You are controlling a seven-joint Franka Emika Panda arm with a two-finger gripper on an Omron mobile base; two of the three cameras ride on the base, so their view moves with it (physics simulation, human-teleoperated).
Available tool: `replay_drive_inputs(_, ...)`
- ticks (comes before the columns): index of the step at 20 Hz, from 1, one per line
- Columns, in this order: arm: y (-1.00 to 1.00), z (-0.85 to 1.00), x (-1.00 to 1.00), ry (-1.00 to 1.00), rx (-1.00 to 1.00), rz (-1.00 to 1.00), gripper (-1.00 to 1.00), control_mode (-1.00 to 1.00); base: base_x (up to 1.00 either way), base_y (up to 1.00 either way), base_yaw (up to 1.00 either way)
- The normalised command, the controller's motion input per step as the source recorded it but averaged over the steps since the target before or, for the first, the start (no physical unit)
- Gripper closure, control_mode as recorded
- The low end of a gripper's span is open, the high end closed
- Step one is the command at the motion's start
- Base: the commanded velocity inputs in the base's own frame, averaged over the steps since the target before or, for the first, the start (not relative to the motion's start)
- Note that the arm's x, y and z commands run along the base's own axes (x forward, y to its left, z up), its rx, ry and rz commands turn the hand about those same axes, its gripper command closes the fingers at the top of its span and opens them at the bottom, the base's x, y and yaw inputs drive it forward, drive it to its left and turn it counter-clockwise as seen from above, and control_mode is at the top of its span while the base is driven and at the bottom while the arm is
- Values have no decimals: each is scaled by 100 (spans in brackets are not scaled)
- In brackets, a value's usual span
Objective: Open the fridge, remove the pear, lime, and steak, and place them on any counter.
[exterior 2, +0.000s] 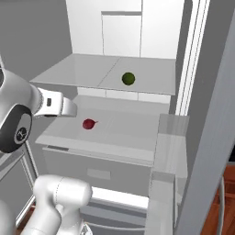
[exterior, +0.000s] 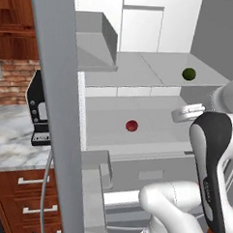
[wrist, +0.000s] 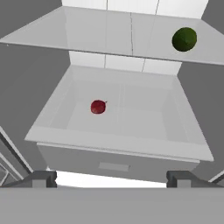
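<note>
— Fridge point(wrist: 52, 103) status?
— Open. I see the pear point(wrist: 98, 106) left of centre on the lower shelf, the lime point(wrist: 184, 39) upper right on the shelf above. My gripper point(wrist: 112, 178) sits at the frame bottom, fingers spread wide, holding nothing.

Fridge point(exterior 2: 114, 133) open; red pear point(wrist: 98, 106) on lower shelf; green lime point(wrist: 184, 39) above.
</note>
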Motion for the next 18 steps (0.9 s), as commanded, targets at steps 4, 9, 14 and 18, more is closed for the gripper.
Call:
replay_drive_inputs(4,0,0,0,0,0,0,-100,100,73,-13,0)
replay_drive_inputs(9,0,0,0,0,0,0,-100,100,45,-14,0)
replay_drive_inputs(14,0,0,0,0,0,0,-100,100,20,-20,0)
replay_drive_inputs(18,0,0,0,0,0,0,-100,100,5,-15,0)
